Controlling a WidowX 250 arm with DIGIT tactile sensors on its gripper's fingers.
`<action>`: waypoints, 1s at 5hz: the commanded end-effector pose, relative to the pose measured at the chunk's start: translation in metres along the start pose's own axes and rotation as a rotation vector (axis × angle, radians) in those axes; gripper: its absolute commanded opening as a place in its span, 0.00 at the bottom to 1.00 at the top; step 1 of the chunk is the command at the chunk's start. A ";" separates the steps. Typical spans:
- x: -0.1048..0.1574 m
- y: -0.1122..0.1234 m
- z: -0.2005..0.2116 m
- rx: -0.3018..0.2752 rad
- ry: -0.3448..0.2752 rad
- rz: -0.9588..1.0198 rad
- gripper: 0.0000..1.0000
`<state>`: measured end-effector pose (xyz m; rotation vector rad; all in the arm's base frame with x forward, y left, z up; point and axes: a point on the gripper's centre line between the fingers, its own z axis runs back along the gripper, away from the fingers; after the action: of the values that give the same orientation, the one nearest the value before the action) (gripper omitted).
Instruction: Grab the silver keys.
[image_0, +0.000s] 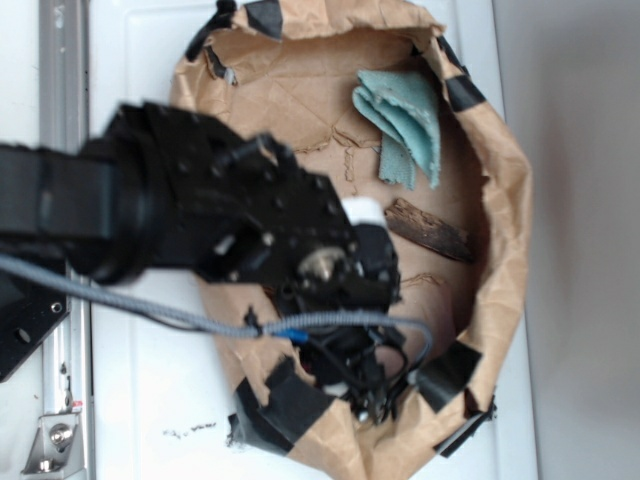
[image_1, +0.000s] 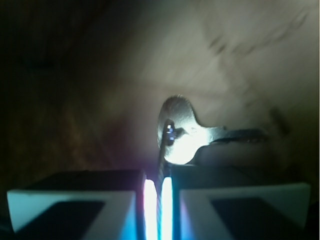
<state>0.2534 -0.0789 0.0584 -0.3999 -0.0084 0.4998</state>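
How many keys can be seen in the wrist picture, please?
1 clear: a silver key just above the nearly closed gripper, head near the pads, blade pointing right. A thin edge between the pads may be another; more may be hidden.

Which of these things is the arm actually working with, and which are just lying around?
Part of the job:
- silver keys, pinched between the fingers
- gripper, shut on them

Just lying about:
- blue-green cloth
- brown bark piece
- brown paper lining they lie in

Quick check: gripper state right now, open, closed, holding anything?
Gripper: closed on the silver keys; the wrist view shows the pads nearly together with a key blade pinched in the thin gap.
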 end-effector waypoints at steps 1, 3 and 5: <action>0.050 0.018 0.115 -0.012 -0.400 0.118 0.00; 0.026 0.016 0.156 0.060 -0.464 0.052 0.00; 0.025 0.009 0.135 0.296 -0.424 0.069 0.00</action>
<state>0.2551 -0.0060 0.1558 0.0215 -0.2714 0.6400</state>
